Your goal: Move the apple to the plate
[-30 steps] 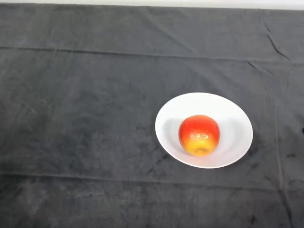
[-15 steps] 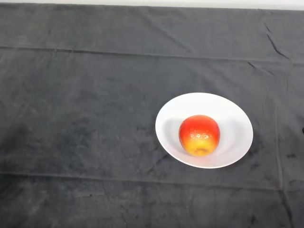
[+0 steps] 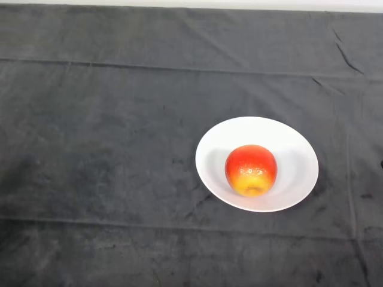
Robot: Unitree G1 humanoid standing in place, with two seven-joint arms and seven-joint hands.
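A red and yellow apple [image 3: 251, 170] rests inside a white plate [image 3: 293, 146], slightly toward the plate's near side. The plate sits on the dark cloth, right of the middle of the head view.
The dark cloth [image 3: 102, 149] covers the whole table, with creases running across it at the back and near the front. A pale strip shows along the table's far edge [image 3: 191, 3].
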